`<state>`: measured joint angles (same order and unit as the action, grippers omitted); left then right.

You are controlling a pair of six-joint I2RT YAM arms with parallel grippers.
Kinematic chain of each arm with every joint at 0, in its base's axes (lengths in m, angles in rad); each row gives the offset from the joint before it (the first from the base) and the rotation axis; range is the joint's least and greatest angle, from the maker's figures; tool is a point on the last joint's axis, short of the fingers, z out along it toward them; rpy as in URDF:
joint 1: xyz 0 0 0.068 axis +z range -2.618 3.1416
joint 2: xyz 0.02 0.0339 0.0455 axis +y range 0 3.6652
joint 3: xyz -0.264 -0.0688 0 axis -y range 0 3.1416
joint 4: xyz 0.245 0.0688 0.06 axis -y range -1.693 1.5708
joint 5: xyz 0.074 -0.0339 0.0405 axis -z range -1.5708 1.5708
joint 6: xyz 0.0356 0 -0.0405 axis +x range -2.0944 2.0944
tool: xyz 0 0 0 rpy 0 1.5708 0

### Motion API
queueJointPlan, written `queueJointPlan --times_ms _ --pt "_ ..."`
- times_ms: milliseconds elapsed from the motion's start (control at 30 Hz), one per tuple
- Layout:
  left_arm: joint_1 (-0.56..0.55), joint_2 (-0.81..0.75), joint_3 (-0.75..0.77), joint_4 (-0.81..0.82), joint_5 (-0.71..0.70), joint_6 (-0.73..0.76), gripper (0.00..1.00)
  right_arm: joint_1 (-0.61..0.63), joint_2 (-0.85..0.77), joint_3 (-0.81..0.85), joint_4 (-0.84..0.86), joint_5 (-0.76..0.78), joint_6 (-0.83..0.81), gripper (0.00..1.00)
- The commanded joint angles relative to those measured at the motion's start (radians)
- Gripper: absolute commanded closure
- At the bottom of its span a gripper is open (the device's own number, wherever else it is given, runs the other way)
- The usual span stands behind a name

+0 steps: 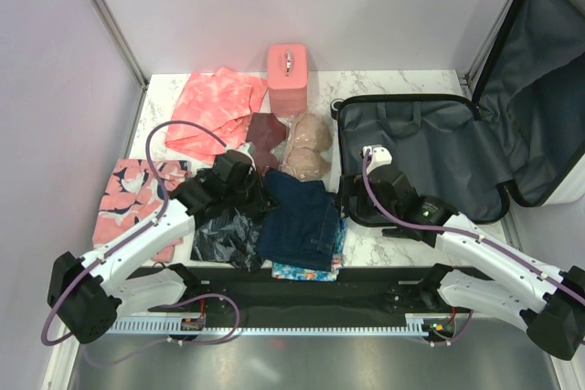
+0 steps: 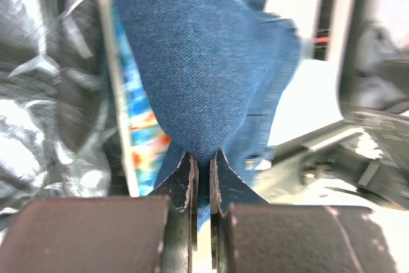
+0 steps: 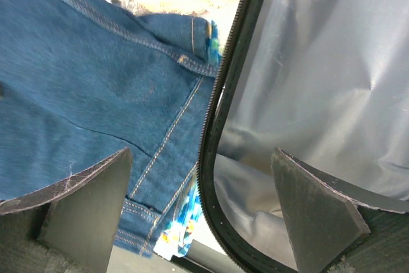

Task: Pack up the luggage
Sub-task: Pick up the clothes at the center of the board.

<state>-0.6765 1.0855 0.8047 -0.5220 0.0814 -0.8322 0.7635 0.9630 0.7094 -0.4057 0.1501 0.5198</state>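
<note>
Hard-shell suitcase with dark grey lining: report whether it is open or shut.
Open. The suitcase lies flat, its lid swung up to the right, grey lining of both halves exposed.

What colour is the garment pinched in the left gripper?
The denim garment is dark blue with tan stitching; left wrist view shows it best.

Top view: high up, behind the arm bases, looking down and forward across the whole table (image 1: 393, 81). It is a wide shot with both arms in frame.
Left wrist: right in close, peering out along the left fingers (image 2: 183, 187), lens almost against the jeans (image 2: 192, 62).
Right wrist: close too, looking down between the right fingers (image 3: 319, 206), straddling the luggage (image 3: 319, 62) rim, denim on the left, lining on the right.
Shared: jeans in all three views; luggage rim in the top and right wrist views.
</note>
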Motion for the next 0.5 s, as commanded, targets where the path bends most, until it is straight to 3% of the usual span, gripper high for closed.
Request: queueJointPlan --times_ms 0,133,467 --pt "-0.003 -0.041 0.148 0.022 0.038 0.059 0.98 0.003 -0.029 0.044 0.002 -0.018 0.003 0.02" --pt "-0.003 -0.003 0.284 -0.039 0.086 0.102 0.98 0.003 -0.047 0.077 0.004 -0.02 0.013 0.02" --pt "-0.003 0.036 0.453 -0.061 0.103 0.093 0.98 -0.024 -0.067 0.136 0.099 -0.211 0.028 0.02"
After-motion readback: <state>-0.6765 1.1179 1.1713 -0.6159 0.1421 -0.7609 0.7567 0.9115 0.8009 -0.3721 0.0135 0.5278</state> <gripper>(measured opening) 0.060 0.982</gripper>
